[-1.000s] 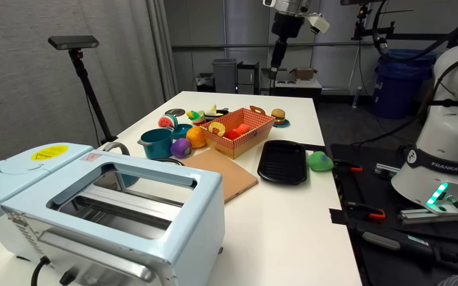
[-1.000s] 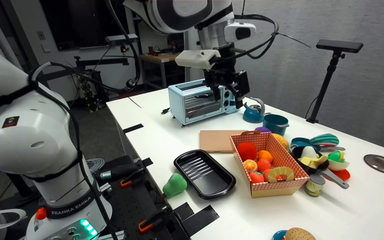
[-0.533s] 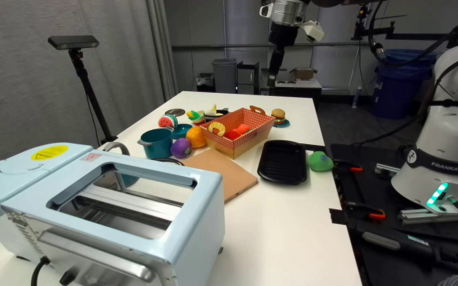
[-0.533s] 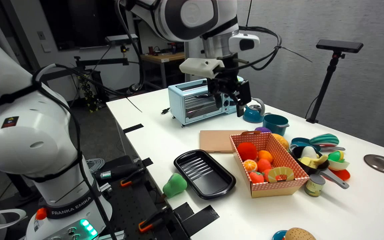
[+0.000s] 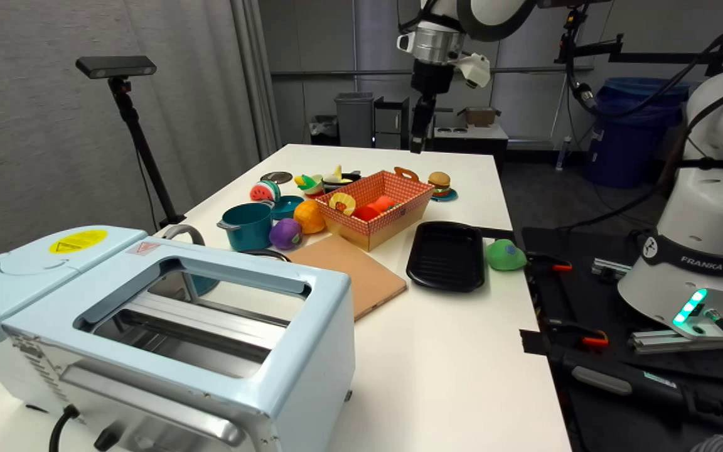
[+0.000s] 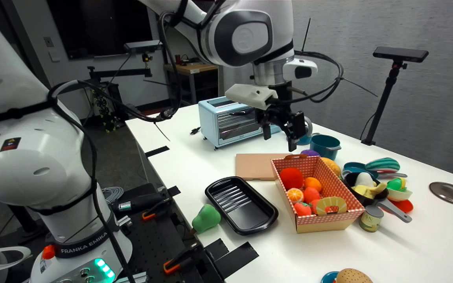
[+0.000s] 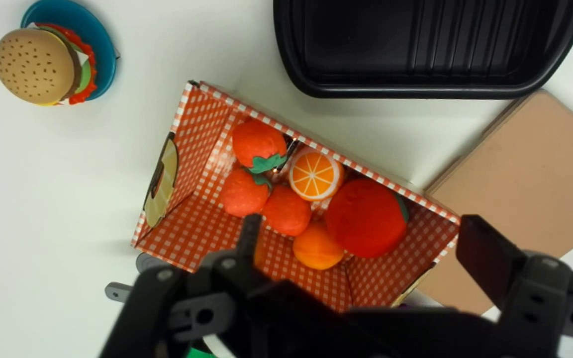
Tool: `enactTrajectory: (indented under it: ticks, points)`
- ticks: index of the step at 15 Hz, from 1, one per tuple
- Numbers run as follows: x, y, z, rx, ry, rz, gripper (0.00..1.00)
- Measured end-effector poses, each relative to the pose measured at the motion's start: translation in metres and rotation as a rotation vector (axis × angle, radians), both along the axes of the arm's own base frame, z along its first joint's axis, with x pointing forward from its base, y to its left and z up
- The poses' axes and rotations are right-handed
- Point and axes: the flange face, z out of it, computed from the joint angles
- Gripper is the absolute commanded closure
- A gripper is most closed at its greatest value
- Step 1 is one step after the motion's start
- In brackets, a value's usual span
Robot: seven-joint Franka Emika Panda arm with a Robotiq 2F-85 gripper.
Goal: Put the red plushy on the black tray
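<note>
The arm (image 6: 246, 37) has come down since half a second ago: in both exterior views the gripper (image 6: 279, 142) sits lower in the frame, while the red plushy (image 7: 366, 219) keeps its place. The plushy is nearly round, so I cannot pick out a long axis; in the wrist view a green leaf (image 7: 402, 206) marks its right side, close to the long upper wall of the red-checked box (image 6: 338, 182). It lies inside that box, toward the right of the wrist view, with an orange slice (image 7: 315, 174) at its upper left and a plain orange (image 7: 317, 247) at its lower left.

The jaws stand wide apart. In the wrist view the plushy appears between the fingertips (image 7: 485, 256); in an exterior view it is below them in the frame, and the gripper hangs clear of it.

At the upper right of the wrist view is the black tray (image 7: 356, 40), its long axis running left to right. A wooden cutting board (image 7: 530, 184) lies at the right, and a toy hamburger (image 7: 38, 64) on a blue plate (image 7: 85, 22) at the upper left.
</note>
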Motion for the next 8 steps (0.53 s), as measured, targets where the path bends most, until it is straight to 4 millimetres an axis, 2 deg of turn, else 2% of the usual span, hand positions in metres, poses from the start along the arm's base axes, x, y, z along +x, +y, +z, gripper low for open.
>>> enactTrajectory:
  ticks: [8]
  points:
    - [0.031, -0.01, -0.036, -0.006, 0.043, -0.006, 0.0]
